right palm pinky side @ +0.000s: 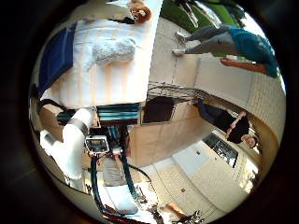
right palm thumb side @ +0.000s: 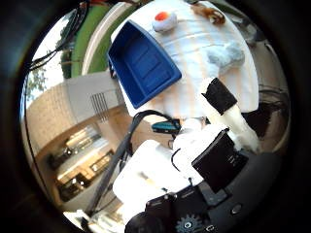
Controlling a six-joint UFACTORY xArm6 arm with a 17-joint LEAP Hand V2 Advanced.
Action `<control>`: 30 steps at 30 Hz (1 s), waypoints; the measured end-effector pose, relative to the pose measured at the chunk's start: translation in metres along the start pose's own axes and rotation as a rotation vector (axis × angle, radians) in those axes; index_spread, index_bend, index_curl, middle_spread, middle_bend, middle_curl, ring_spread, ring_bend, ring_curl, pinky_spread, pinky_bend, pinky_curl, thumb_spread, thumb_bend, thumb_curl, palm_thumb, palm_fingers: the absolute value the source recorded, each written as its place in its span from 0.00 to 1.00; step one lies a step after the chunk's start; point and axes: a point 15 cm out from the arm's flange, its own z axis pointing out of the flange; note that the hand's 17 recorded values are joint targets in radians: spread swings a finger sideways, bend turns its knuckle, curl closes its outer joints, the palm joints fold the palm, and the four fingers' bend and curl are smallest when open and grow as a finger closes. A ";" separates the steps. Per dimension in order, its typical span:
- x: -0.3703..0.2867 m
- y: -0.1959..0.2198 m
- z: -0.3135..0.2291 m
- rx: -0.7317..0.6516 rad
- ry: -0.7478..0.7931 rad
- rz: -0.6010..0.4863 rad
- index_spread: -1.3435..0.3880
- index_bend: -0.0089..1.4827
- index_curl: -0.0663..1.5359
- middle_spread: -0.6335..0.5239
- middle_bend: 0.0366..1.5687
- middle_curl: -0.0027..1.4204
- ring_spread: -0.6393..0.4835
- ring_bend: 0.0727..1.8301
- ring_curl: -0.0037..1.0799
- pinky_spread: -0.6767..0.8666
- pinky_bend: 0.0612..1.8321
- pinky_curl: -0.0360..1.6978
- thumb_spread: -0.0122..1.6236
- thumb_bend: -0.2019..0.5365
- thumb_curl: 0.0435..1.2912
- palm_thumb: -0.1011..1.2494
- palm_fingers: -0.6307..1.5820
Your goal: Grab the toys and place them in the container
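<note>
the table (right palm thumb side: 194, 92), covered with a pale striped cloth, is seen well below the palm, so the whole descent is judged to be still ahead, and a misjudged approach from this height is the first risk: the hand could be brought down on the cloth between toys and nothing would be caught.

the blue container (right palm thumb side: 143, 65) lies on the cloth near one edge of the table, open and seemingly empty. it is judged that a careless sweep could strike its raised wall and push it toward the table edge.

the grey plush toy (right palm pinky side: 112, 50) lies on the cloth, well apart from the container. being soft and rounded, it is judged likely to slip or be only half caught if closed on off centre.

the brown plush toy (right palm thumb side: 209, 13) lies at the far edge of the table; a nudge there could send it off the cloth. the white toy with an orange spot (right palm thumb side: 164, 20) rests just beyond the container's far end, so a grasp there could knock the container.

the right hand (right palm thumb side: 221, 121) is seen only in part: one white and black finger is extended over the table, apart from everything. nothing is held or touched, and the hand is judged relaxed and unclenched.
</note>
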 end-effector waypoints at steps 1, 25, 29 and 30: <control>0.018 0.002 0.000 0.009 0.025 -0.004 0.65 0.12 0.25 0.59 0.08 0.22 0.83 0.13 0.31 0.71 0.31 0.07 0.77 0.25 0.28 0.65 0.40; 0.058 -0.126 0.172 0.007 0.072 -0.157 0.64 0.12 0.21 0.57 0.09 0.23 0.78 0.15 0.31 0.68 0.28 0.10 0.72 0.24 0.26 0.60 0.32; 0.067 -0.121 0.172 0.005 0.060 -0.135 0.64 0.12 0.21 0.57 0.09 0.23 0.78 0.15 0.31 0.68 0.27 0.10 0.72 0.24 0.26 0.60 0.32; 0.065 -0.121 0.171 0.004 0.061 -0.139 0.64 0.12 0.21 0.57 0.09 0.23 0.78 0.15 0.31 0.68 0.27 0.10 0.72 0.24 0.26 0.60 0.32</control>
